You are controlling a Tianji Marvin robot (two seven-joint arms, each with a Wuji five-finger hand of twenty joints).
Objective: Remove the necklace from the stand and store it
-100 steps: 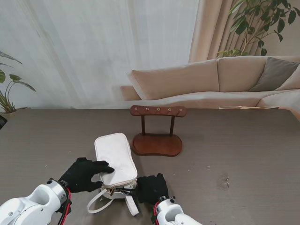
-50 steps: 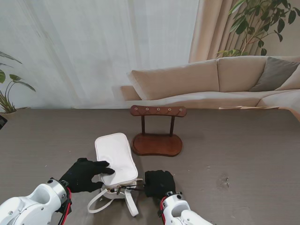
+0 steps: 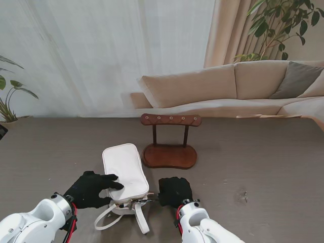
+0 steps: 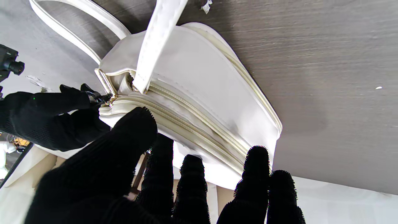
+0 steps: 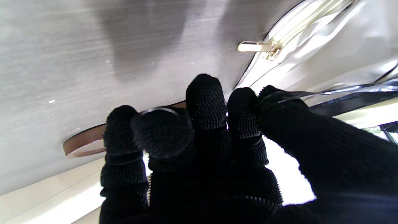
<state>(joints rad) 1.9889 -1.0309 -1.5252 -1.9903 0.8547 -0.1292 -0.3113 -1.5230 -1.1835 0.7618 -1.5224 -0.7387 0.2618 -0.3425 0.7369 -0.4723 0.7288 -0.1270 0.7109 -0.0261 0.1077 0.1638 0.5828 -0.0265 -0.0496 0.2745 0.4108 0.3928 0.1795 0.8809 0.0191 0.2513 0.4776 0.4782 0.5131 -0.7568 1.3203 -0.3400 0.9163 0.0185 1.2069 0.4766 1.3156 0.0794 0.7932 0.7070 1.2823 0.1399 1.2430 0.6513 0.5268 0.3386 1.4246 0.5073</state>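
A white handbag lies on the table, nearer to me than the wooden necklace stand, whose pegged bar hangs bare. No necklace shows in any view. My left hand rests open against the bag's left side, thumb on the zipper face and fingers over the bag's edge. To the right of the bag's near end, my right hand is shut on a thin dark pull strap stretched taut from the bag's zipper end. A cream zipper tab lies on another zipper.
The bag's white carry straps trail toward me between my arms. The stand's base is just beyond my right fingers. A pale scuff marks the table on the right. A sofa and plants lie past the far edge.
My right hand has moved right, away from the bag's near end, drawing the dark strap taut. The left hand and the bag have stayed put.
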